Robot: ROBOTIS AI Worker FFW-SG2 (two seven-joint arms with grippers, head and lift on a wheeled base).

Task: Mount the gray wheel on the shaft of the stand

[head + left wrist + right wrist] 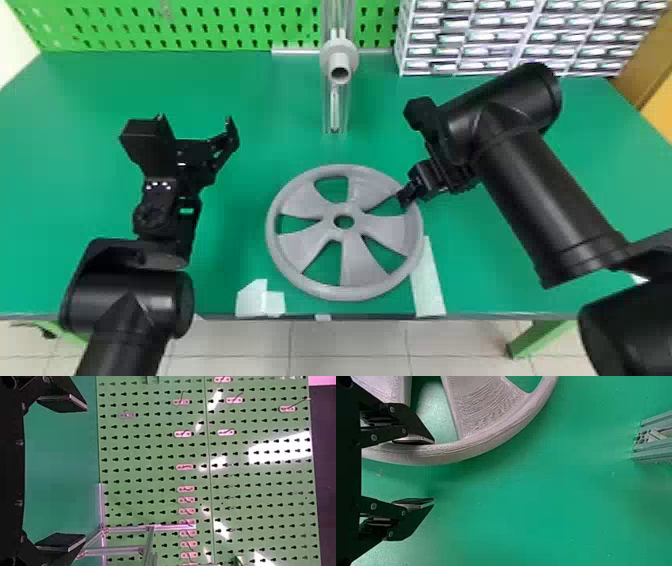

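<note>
In the head view the gray five-spoked wheel (355, 265) lies flat on the green table (235, 200), axle line upright, black right gripper (403, 197) at its rim, black left gripper (195, 120) well apart; left wrist view: fingers spread wide, empty; right wrist view: fingers well parted, clamping nothing.

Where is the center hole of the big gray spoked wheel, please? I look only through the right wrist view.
Observer: In the head view, the big gray spoked wheel lies flat on the smooth green table, and its round center hole is left of the black two-fingered right gripper.
Operator: Thank you. And is the gray tubular shaft of the stand free, please?
Observer: Yes, nothing is mounted on the gray tubular shaft; its open end faces the robot, beyond the wheel.
</note>
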